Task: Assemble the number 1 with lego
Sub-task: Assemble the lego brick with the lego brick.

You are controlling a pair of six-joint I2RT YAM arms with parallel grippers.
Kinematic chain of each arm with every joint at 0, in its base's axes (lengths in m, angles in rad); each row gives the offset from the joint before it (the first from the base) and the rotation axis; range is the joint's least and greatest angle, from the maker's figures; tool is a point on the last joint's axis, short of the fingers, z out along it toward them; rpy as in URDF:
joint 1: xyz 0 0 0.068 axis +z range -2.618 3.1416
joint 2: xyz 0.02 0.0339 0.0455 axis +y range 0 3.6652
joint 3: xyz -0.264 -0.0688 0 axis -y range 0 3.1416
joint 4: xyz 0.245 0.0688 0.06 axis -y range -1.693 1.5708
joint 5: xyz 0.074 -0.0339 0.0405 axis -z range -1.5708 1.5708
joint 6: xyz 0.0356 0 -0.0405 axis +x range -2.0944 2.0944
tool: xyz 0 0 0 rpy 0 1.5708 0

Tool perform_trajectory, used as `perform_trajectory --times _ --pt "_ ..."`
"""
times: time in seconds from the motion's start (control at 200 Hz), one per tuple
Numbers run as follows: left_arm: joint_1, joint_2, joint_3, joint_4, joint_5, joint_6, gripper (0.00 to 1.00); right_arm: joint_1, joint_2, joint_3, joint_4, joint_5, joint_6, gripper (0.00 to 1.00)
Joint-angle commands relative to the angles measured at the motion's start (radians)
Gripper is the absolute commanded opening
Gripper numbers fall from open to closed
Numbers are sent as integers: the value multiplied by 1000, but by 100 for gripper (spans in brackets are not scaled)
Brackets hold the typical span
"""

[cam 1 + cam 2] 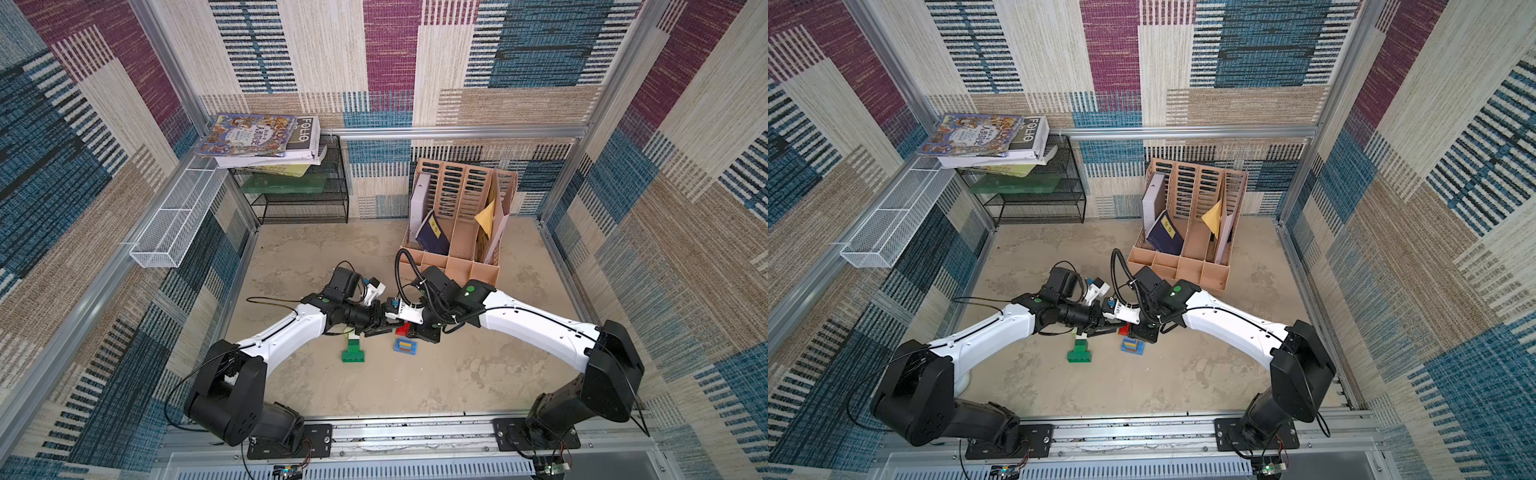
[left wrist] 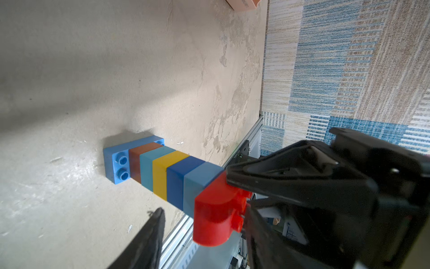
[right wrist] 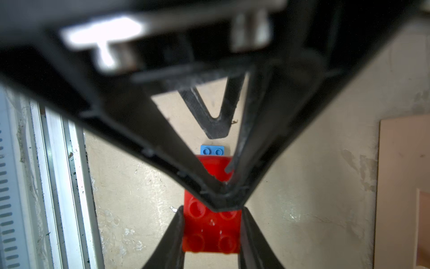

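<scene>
A column of lego (image 2: pixel 162 172) is seen standing upright on the table (image 2: pixel 93 69), near the middle of the workspace. It is built of a wide light-blue base, then brown, teal, yellow, dark-blue and light-blue bricks, with a red brick (image 2: pixel 214 216) at the top. The red brick is clasped on two opposite flat sides by the right gripper (image 3: pixel 212 216), which points down at it from above. The left gripper (image 1: pixel 382 328) reaches in from the side with its jaws parted. One finger (image 2: pixel 156 223) stands clear of the red brick; whether the other touches it cannot be told, since that side is lost among black parts. A separate green build (image 1: pixel 353 351) sits near on the table. The bricks are judged to be light, stiff and glossy, so a grip on the smooth walls is likely to slip unless squarely placed, and the rounded face and studs are best avoided. Being tall and narrow, the column could be tipped or split at a joint by a sideways push. Pressure is best applied straight down, with the lower bricks steadied.
</scene>
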Motion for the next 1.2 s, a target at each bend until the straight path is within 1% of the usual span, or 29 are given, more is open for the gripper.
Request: perform_trajectory --times 0.0,0.185,0.386,0.706,0.971,1.122,1.197 --pt "2 3 -3 -6 -1 20 57 -1 17 5 -62 -9 -1 9" --pt "2 11 -3 -25 -7 28 53 -3 38 9 -85 -9 1 9" --pt "0 29 2 -85 -27 68 47 -4 63 5 -117 -8 0 8" --pt "-2 56 6 -191 -70 162 44 -2 94 -5 -139 -2 -2 6" --pt "-3 67 7 -223 -88 183 42 1 102 1 -148 -7 -3 6" --pt "-4 69 13 -233 -93 189 42 2 102 5 -147 -8 0 9" --pt "-3 67 17 -234 -91 187 43 1 96 12 -137 -13 8 13"
